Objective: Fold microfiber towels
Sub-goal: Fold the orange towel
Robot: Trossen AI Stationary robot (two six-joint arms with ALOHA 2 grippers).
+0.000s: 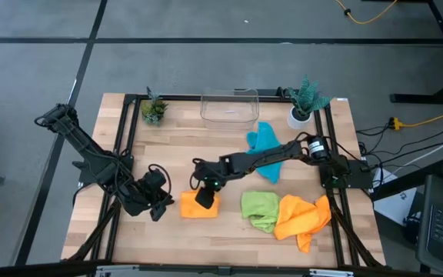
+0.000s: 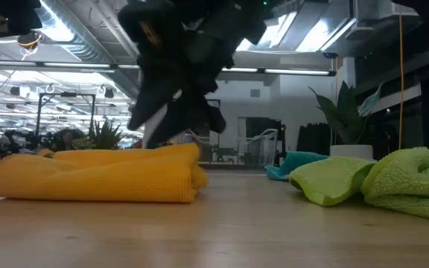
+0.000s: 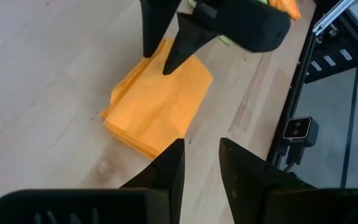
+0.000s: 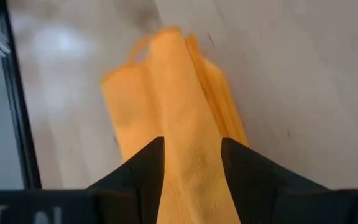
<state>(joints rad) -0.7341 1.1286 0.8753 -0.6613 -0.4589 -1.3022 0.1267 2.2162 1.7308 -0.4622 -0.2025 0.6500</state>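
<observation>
Hanging right over the folded orange towel (image 1: 197,205), the right pincer (image 1: 204,196) was the nearer of the two. Its two dark fingers (image 4: 143,168) stood a little apart, with the towel showing in the gap between them. They were not pinching the cloth, only sitting over it. The towel lay near the front edge of the wooden surface (image 1: 221,146), a bit to the robot's left of the middle. It was already a thick, flat packet. Seen from the right wrist, its long way ran straight ahead of that pincer, in line with the fingers.

The left pincer (image 1: 158,206) waited just beside the same towel, on the side away from the other cloths. Its fingers (image 3: 169,168) were partly open and held nothing. The towel lay a little ahead of them, not touching.

Three more cloths were still loose. The teal-blue towel (image 1: 265,148) lay under the right arm, toward the back. The lime green towel (image 1: 258,208) and the second orange towel (image 1: 302,217) lay crumpled together near the front, toward the robot's right, the orange one touching the green.

I think the right arm was better placed to press or finish this fold.
</observation>
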